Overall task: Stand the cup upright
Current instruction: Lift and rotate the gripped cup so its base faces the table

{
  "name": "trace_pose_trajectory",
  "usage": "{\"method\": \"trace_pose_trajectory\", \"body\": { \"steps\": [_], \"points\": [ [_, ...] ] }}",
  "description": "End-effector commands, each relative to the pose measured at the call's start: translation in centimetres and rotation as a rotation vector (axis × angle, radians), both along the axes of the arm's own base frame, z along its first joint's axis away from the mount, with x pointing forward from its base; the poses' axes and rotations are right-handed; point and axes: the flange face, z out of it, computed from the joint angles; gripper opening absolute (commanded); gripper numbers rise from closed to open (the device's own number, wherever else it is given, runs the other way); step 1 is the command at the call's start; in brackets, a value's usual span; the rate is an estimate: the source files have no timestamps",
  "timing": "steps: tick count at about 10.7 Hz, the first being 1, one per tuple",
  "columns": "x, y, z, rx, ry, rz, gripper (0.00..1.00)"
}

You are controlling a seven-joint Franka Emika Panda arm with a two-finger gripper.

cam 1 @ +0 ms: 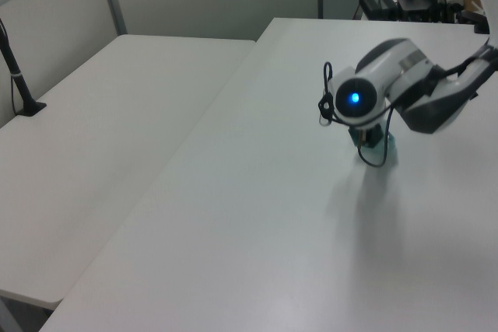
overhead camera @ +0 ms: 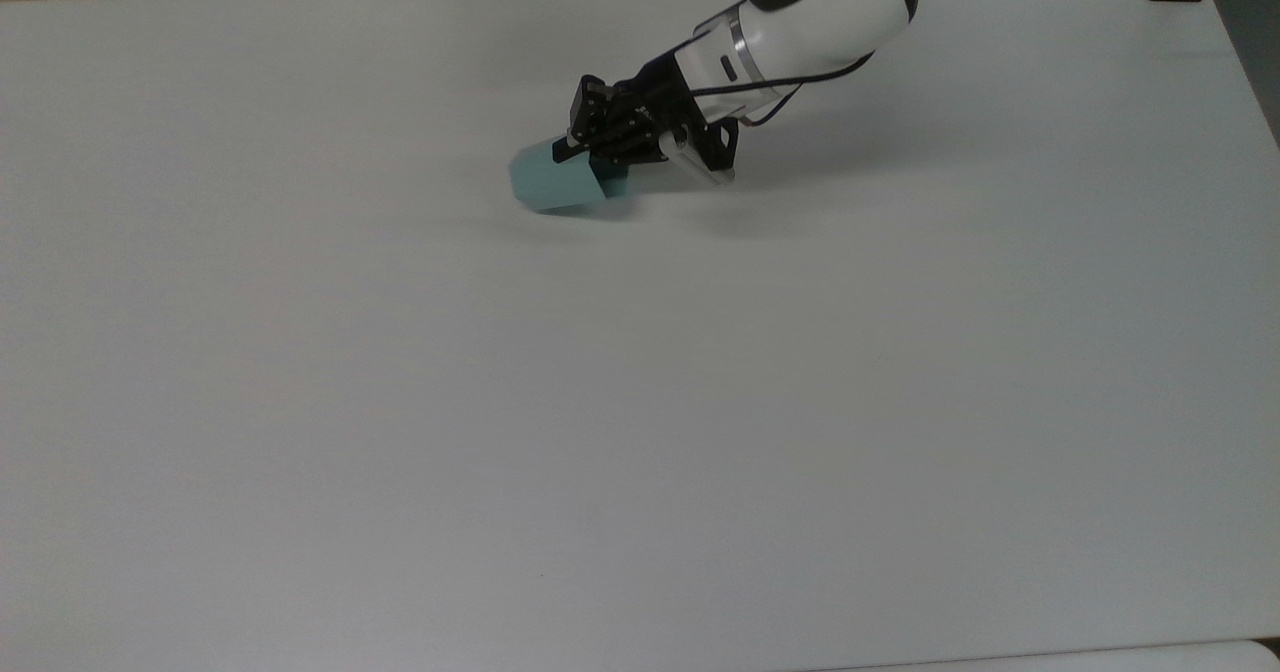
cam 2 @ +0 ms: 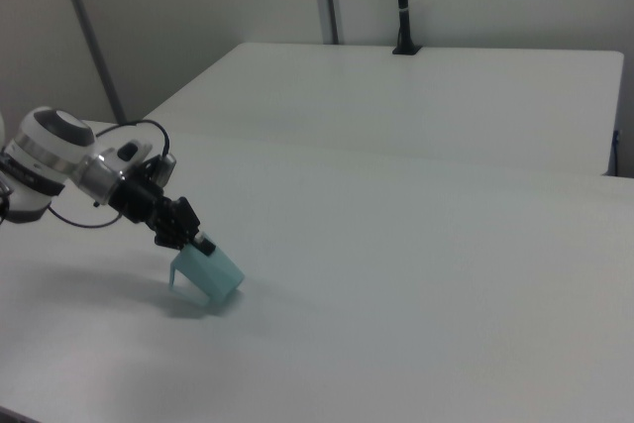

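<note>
table (overhead camera: 400, 402), white, bearing the arm. gripper (overhead camera: 590, 157) (cam 2: 198, 245): fingers clamped on the cup's rim end. cup (overhead camera: 555, 182) (cam 2: 210, 279) (cam 1: 387, 148), pale teal: tilted, long axis slanting, narrow base pointing to the top view's left, rim toward the gripper.
</note>
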Motion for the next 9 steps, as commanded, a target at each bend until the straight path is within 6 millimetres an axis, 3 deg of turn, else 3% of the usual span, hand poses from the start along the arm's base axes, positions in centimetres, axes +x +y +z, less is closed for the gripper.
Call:
{"method": "trace_pose_trajectory", "body": {
  "steps": [1, 3, 6, 7, 9],
  "points": [
    [1.3, -1.3, 7.2, 0.15, 0.003, -0.018, 0.0],
    [2.8, -3.7, 11.2, 0.231, -0.044, -0.077, 0.0],
    [4.8, -9.2, 16.4, 0.505, -0.152, -0.181, 0.0],
    [5.0, -10.5, 17.3, 0.626, -0.149, -0.212, 0.0],
    [4.5, -13.8, 16.4, 0.808, -0.129, -0.234, 0.0]
  ]
}}
